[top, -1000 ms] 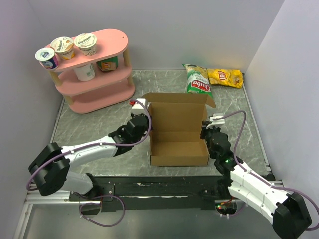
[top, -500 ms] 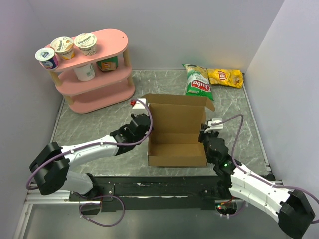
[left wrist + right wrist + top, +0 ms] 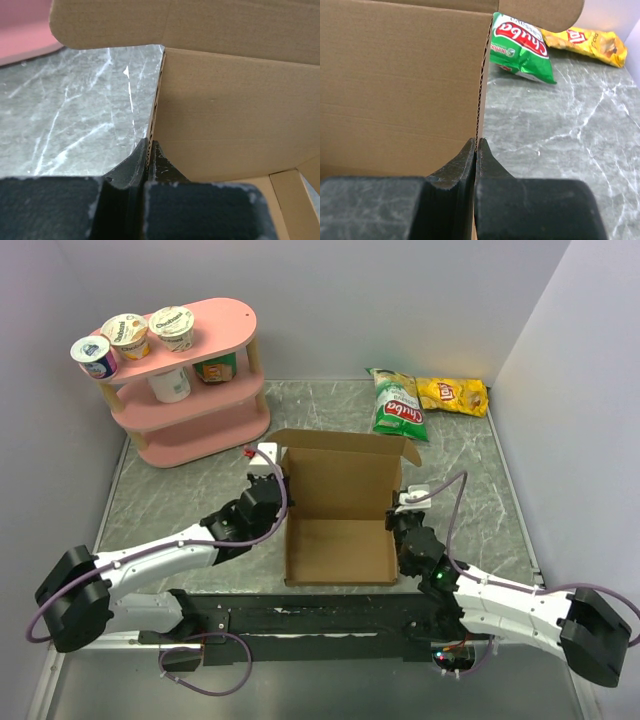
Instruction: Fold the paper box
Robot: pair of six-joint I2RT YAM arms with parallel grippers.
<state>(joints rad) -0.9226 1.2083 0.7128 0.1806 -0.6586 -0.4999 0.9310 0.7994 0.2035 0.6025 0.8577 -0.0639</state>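
The paper box is plain brown cardboard, open at the top, its walls up and its lid flap standing at the back. It sits on the table near the arms. My left gripper is shut on the box's left wall; the left wrist view shows the wall's edge pinched between the jaws. My right gripper is shut on the box's right wall; the right wrist view shows that wall's edge between the jaws.
A pink three-tier shelf with yogurt cups stands at the back left. A green chip bag and a yellow chip bag lie at the back right. Grey walls close in on three sides.
Both grippers have drawn the box toward the near edge and a little to the left. Both stayed shut on its side walls.
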